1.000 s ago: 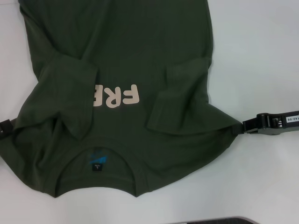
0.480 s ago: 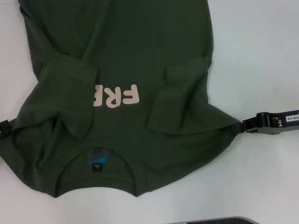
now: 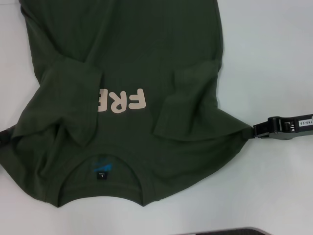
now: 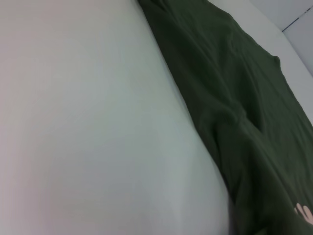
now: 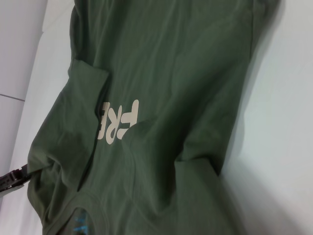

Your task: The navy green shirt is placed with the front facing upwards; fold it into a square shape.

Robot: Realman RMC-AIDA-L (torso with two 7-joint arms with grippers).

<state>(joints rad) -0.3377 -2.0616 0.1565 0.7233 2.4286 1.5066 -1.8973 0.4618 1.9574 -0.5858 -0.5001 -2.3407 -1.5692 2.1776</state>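
The navy green shirt (image 3: 146,58) lies front up on the white table, collar toward me, with both sleeves folded in over the chest. The left sleeve covers part of the pale letters (image 3: 122,101); the black and blue label (image 3: 101,169) shows inside the collar. My right gripper (image 3: 253,132) is at the shirt's right shoulder corner, shut on the fabric, which is drawn to a point. My left gripper (image 3: 4,135) is barely in view at the left shoulder corner, shut on it too. The right wrist view shows the shirt (image 5: 171,73) and the left gripper (image 5: 12,179).
The white table (image 3: 274,58) extends to the right of the shirt and on its near side. A dark curved edge (image 3: 230,231) shows at the very front. The left wrist view shows the shirt's side (image 4: 234,88) on bare table (image 4: 88,122).
The left gripper has slid slightly outward toward the left edge of the view, and the right gripper has shifted a touch. The shirt's shoulders look marginally more stretched.
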